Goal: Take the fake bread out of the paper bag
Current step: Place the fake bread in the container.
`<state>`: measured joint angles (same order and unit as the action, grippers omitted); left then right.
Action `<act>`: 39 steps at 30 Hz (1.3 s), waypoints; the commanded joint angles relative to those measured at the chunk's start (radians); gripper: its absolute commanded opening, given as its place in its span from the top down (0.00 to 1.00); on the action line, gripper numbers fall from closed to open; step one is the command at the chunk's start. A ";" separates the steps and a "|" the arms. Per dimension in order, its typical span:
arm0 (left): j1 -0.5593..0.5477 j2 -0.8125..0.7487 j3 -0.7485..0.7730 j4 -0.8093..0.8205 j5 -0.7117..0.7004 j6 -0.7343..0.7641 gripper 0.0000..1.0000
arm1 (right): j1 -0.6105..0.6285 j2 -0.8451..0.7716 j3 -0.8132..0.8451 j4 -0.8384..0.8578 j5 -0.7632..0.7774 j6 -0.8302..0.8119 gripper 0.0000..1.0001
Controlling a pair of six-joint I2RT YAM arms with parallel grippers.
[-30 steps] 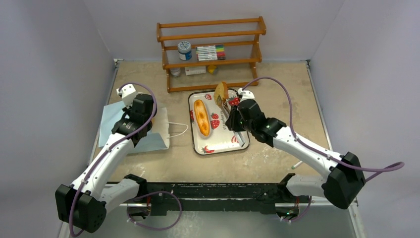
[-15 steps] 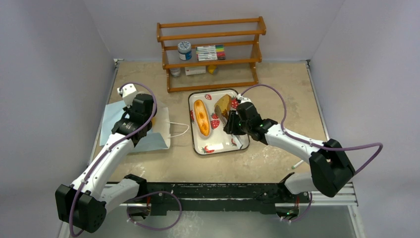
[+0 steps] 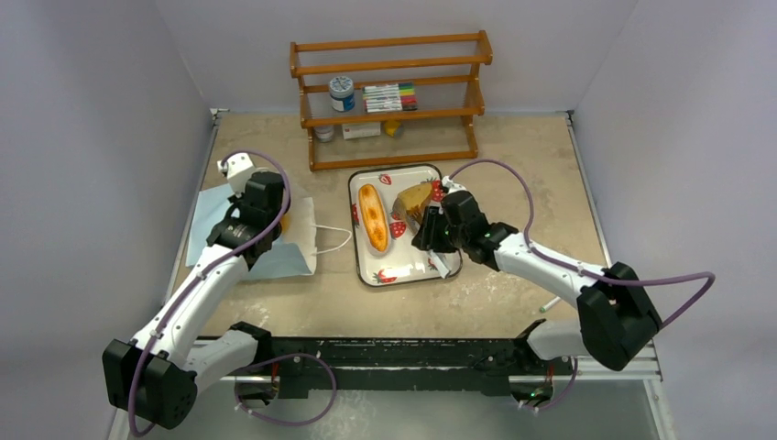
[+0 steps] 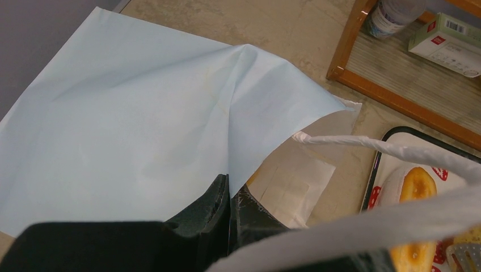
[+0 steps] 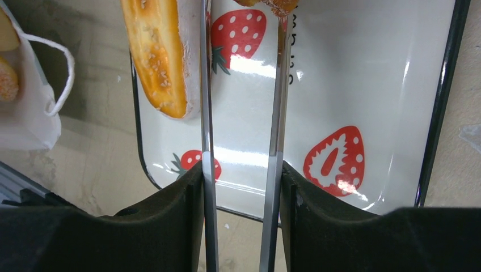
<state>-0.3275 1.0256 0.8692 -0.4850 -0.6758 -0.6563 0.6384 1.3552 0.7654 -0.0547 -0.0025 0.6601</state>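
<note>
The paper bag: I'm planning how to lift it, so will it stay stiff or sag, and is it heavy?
Probably floppy: where the left gripper pinches its edge, the paper bag creases and stands up in a peak instead of rising flat. It is likely light, being thin paper with just some bread inside. Its cord handle may snag or drag.

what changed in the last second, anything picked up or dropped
The right tool lowered a bread piece from above the far end of the tray onto it, and its jaws have parted to let it go. Unchanged: the left tool stays shut on the edge of the paper bag, and the long loaf lies on the tray.
</note>
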 commanded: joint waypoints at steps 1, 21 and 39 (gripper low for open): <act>0.005 0.005 0.054 0.070 0.010 0.017 1.00 | -0.005 -0.075 0.012 -0.010 -0.040 0.025 0.52; 0.007 0.001 0.055 0.101 0.021 0.021 1.00 | -0.007 -0.151 0.134 -0.155 0.049 0.016 0.53; 0.017 -0.013 0.057 0.094 0.058 0.061 1.00 | -0.027 -0.035 0.361 -0.183 0.161 -0.087 0.53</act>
<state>-0.3199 1.0344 0.8803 -0.4557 -0.6449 -0.6292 0.6155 1.3502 1.0584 -0.2527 0.1146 0.6197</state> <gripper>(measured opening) 0.007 0.474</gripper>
